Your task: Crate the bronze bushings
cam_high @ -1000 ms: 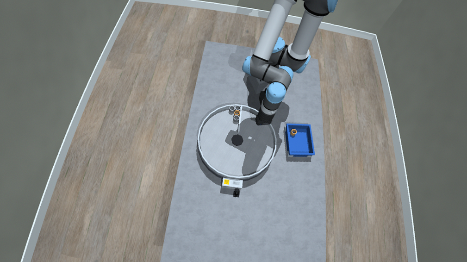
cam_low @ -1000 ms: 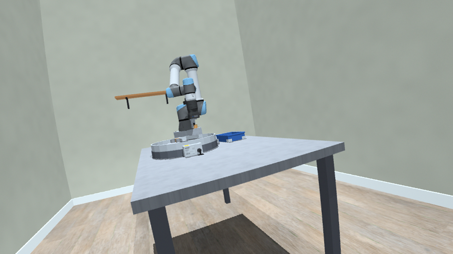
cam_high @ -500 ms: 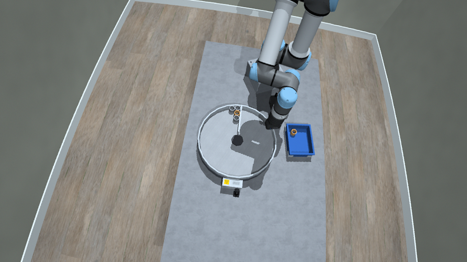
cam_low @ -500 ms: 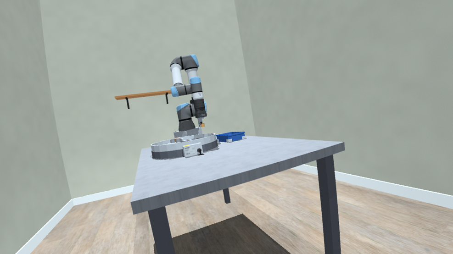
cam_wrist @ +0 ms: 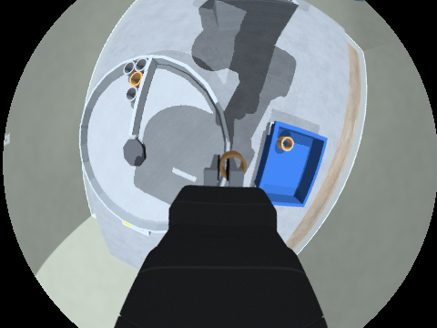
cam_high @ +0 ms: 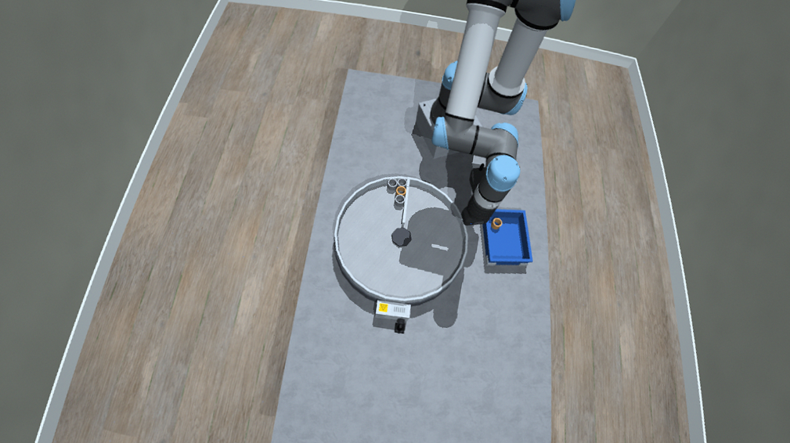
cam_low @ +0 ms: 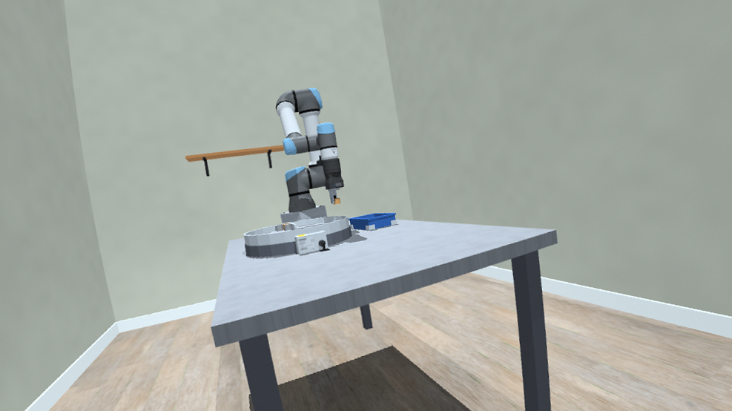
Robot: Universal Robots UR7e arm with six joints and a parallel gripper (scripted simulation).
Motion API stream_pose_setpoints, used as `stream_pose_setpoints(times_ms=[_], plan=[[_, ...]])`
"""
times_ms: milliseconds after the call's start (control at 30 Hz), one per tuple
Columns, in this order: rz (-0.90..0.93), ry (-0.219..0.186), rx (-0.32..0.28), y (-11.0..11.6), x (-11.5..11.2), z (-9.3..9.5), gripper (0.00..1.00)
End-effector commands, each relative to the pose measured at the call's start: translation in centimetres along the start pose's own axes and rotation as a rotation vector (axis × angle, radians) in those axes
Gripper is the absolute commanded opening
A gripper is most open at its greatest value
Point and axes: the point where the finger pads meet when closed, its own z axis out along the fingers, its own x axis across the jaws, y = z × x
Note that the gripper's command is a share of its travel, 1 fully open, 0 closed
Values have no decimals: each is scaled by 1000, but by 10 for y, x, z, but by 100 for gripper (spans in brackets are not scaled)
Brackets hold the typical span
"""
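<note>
My gripper [cam_wrist: 223, 162] [cam_low: 333, 198] is shut on the wall of a bronze bushing [cam_wrist: 233, 154] [cam_low: 337, 201], one finger inside its bore. It hangs high between the turning table [cam_high: 365, 250] [cam_low: 267, 236] [cam_wrist: 106, 182] and the blue crate [cam_high: 509, 244] [cam_low: 375, 222] [cam_wrist: 282, 173]; the top view hides the fingertips. A second bronze bushing [cam_high: 495, 227] [cam_wrist: 291, 144] stands in the crate, near its back left corner. A third bronze bushing [cam_high: 397, 193] [cam_wrist: 135, 85] stands on the turning table among three steel bushings, one steel bushing [cam_high: 399, 200] [cam_wrist: 131, 94] in front and two behind.
A straight bar [cam_high: 406, 203] [cam_wrist: 143, 97] runs from the dark hub [cam_high: 400, 237] [cam_wrist: 134, 152] to the rim, beside the bushings. A raised rim surrounds the turning table. A white control box [cam_high: 394, 309] [cam_low: 311, 242] stands at its front.
</note>
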Motion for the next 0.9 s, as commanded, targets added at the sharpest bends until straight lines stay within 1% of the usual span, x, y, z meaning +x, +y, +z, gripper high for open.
stream_pose_setpoints(times_ms=[0,333,500,867], plan=[[-1,-2,1,17,23,0,0],[-1,-2,1,17,23,0,0],[-1,-1,1,49,72,0,0],[-1,-1,1,49,72,0,0]])
